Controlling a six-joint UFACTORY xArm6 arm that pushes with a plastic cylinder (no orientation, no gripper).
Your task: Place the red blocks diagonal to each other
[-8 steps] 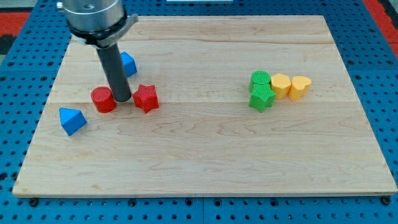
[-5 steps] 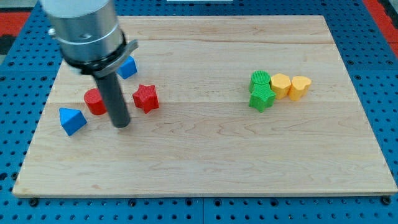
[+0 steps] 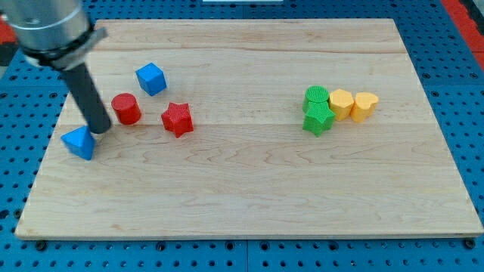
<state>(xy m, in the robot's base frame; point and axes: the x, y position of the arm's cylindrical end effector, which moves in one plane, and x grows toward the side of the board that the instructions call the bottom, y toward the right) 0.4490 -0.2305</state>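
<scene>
A red cylinder [image 3: 126, 109] stands on the wooden board [image 3: 249, 189] at the view's left. A red star block [image 3: 178, 119] lies to its right and slightly lower. My tip [image 3: 100, 130] rests on the board just left of and below the red cylinder, right beside the blue triangular block [image 3: 79, 142]. A small gap shows between the rod and the red cylinder.
A blue cube [image 3: 151, 78] lies above and between the red blocks. At the view's right sits a cluster: a green cylinder [image 3: 316, 97], a green star [image 3: 318, 119], a yellow hexagon [image 3: 341, 103] and a yellow heart [image 3: 365, 106].
My tip moved from between the two red blocks down and round to the left of the cylinder. The red cylinder shifted slightly up. The blue triangular block moved slightly left.
</scene>
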